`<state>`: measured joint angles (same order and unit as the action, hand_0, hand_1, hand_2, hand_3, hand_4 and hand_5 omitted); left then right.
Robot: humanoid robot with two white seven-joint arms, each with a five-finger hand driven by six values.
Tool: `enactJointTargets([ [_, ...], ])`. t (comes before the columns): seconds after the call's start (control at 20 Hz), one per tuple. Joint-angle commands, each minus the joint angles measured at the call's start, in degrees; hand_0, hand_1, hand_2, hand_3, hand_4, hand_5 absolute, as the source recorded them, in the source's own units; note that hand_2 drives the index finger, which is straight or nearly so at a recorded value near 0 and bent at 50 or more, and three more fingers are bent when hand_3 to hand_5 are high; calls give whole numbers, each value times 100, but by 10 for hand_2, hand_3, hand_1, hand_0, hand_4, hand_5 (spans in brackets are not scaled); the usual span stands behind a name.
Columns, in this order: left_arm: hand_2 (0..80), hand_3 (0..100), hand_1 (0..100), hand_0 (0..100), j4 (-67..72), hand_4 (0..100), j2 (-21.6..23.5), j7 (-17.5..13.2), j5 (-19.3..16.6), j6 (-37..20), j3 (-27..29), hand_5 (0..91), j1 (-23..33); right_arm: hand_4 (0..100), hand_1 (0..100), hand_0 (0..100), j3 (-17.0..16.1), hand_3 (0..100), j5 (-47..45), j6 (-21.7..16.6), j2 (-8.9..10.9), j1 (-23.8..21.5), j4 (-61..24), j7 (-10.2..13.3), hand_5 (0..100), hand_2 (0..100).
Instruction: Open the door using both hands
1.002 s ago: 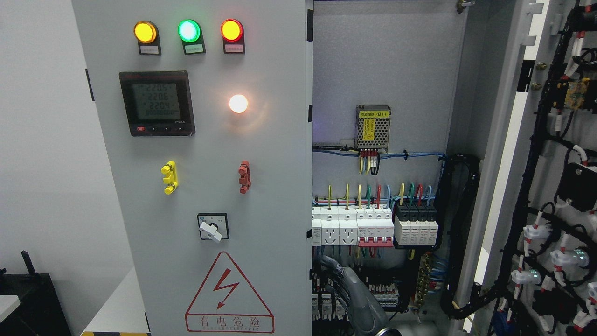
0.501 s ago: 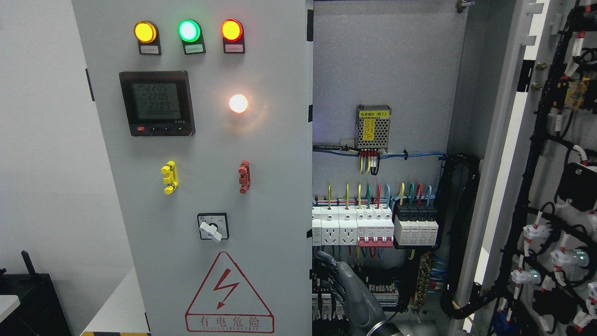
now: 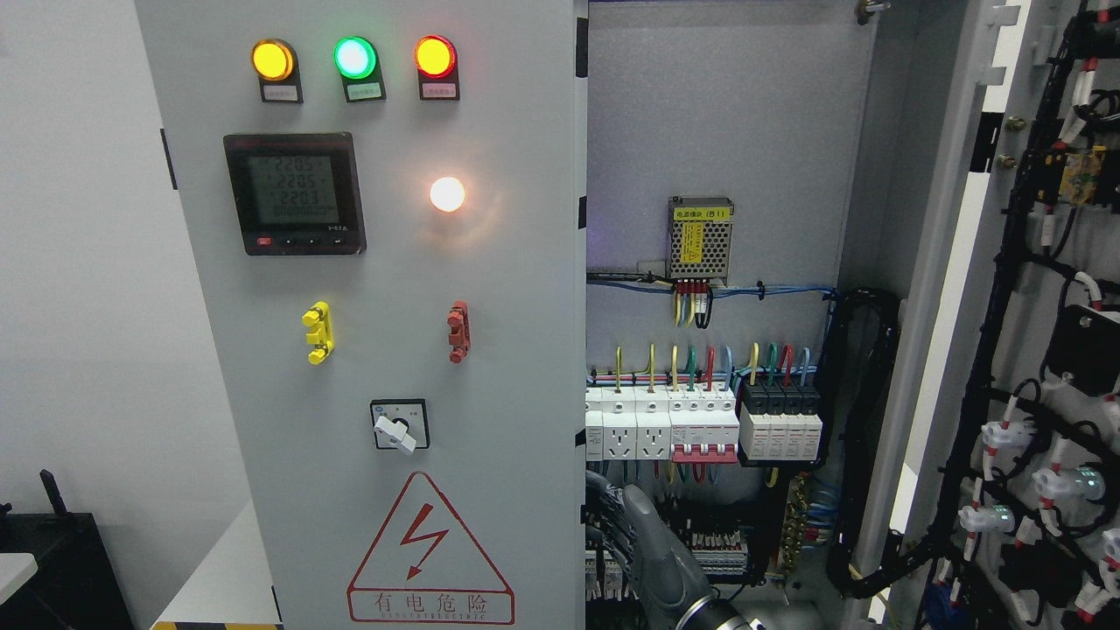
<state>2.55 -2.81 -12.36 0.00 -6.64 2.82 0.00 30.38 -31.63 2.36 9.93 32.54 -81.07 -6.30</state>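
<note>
The grey left door of the electrical cabinet stands closed, carrying lamps, a meter and a warning triangle. The right door is swung wide open at the picture's right, its wired inner side facing me. My right hand rises from the bottom edge, right of the middle, inside the open cabinet bay. Its fingers are stretched and lightly curved toward the left door's right edge, with their tips at that edge and holding nothing that I can see. No left arm shows.
Behind the hand are a row of white breakers and sockets, terminal blocks and a thick black cable bundle. A mesh power supply sits higher up. A black object stands at the lower left.
My right hand has shifted left and slightly up, bringing its fingertips closer to the left door's right edge. Both doors stand as before.
</note>
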Motion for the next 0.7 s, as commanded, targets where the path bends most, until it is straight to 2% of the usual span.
enactJointTargets([
  [0.0, 0, 0, 0, 0, 0, 30, 0, -3, -176, 5, 0, 0, 17, 0, 0, 0, 47, 0, -63, 1, 70, 68, 126, -169, 0, 0],
  [0.35, 0, 0, 0, 0, 0, 30, 0, -3, -176, -4, 0, 0, 17, 0, 0, 0, 38, 0, -229, 1, 141, 173, 354, -284, 0, 0],
  [0.65, 0, 0, 0, 0, 0, 30, 0, -3, -176, -4, 0, 0, 17, 0, 0, 0, 47, 0, -423, 1, 167, 305, 513, -293, 0, 0],
])
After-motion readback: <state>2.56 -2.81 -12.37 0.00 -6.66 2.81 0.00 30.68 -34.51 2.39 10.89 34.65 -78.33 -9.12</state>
